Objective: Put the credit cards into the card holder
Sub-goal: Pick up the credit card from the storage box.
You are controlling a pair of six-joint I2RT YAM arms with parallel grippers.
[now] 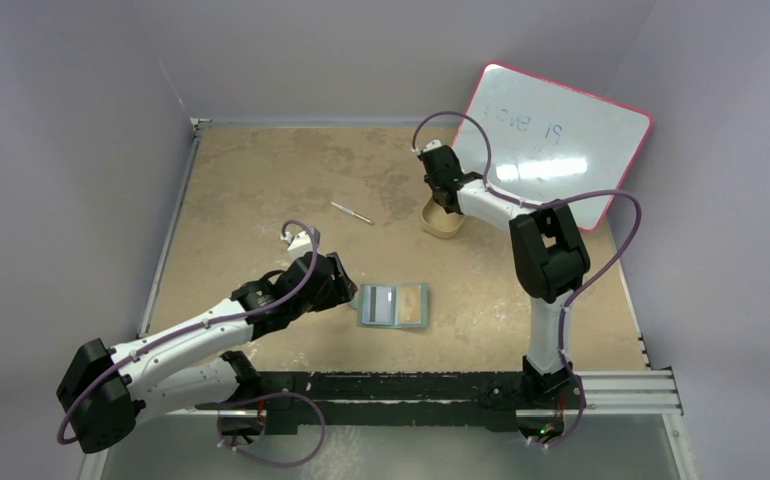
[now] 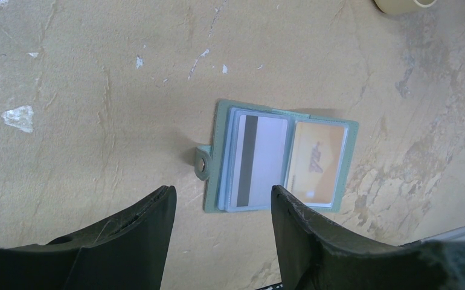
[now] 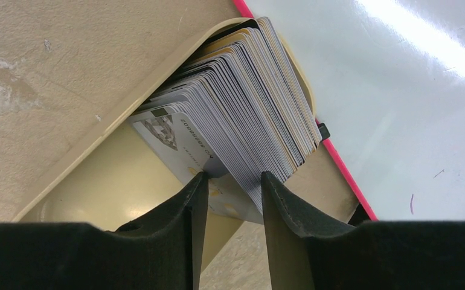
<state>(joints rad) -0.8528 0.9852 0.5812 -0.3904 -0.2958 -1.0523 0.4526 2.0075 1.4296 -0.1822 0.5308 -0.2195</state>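
Stack of credit cards (image 3: 242, 103) stands on edge in beige tray (image 3: 79, 151). Right gripper (image 3: 230, 181) straddles front few to peel 1 off; can't tell if pinched. Left gripper (image 2: 221, 192) partly open, empty, hovering over opened card holder (image 2: 281, 158), likely to steady it.

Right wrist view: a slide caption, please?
Right gripper straddling part of the credit cards stacked in a beige tray beside a whiteboard.
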